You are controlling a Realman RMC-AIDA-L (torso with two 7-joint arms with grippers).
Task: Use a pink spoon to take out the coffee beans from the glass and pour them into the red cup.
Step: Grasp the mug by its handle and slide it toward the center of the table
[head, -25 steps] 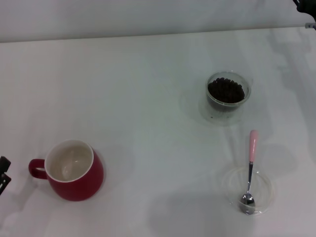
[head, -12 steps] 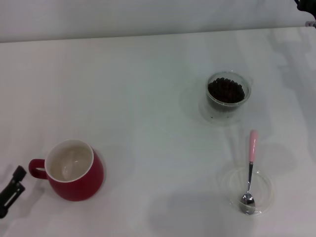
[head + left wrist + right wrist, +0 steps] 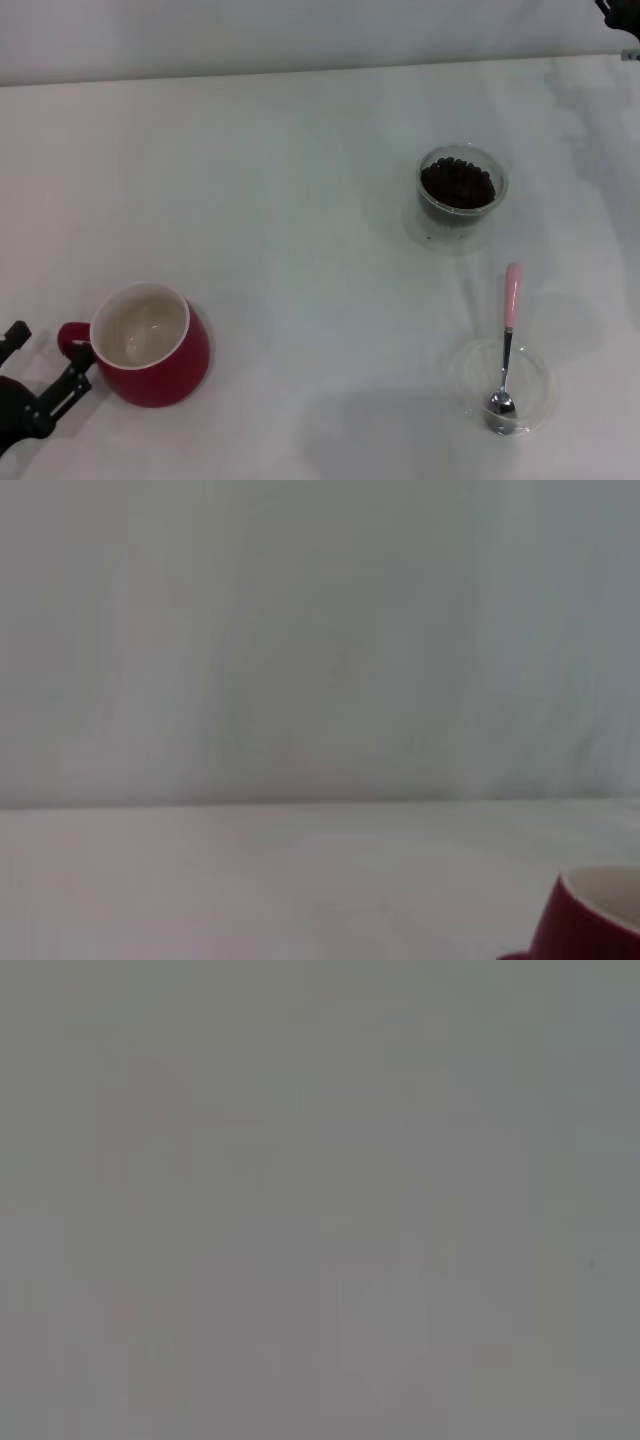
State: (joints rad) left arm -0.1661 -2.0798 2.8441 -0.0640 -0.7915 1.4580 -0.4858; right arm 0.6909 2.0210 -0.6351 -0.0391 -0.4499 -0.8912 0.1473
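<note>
The red cup point(image 3: 150, 345) stands at the front left with its white inside bare; its rim also shows in the left wrist view point(image 3: 595, 920). My left gripper point(image 3: 45, 358) is open low beside the cup's loop handle point(image 3: 68, 340), one finger point(image 3: 72, 378) just under it. The glass point(image 3: 461, 190) with dark coffee beans point(image 3: 457, 183) stands at the back right. The pink spoon point(image 3: 508, 330) lies nearer, its metal bowl in a shallow clear dish point(image 3: 500, 385), its pink handle pointing away over the rim. A dark bit of my right arm point(image 3: 612, 10) shows at the far right corner.
The white table point(image 3: 300, 200) stretches between the cup and the glass, its far edge meeting a pale wall. The right wrist view is a plain grey blur.
My left gripper has come in from the left edge toward the red cup's handle, turning as it came. The cup, glass, spoon and right arm have not moved.
</note>
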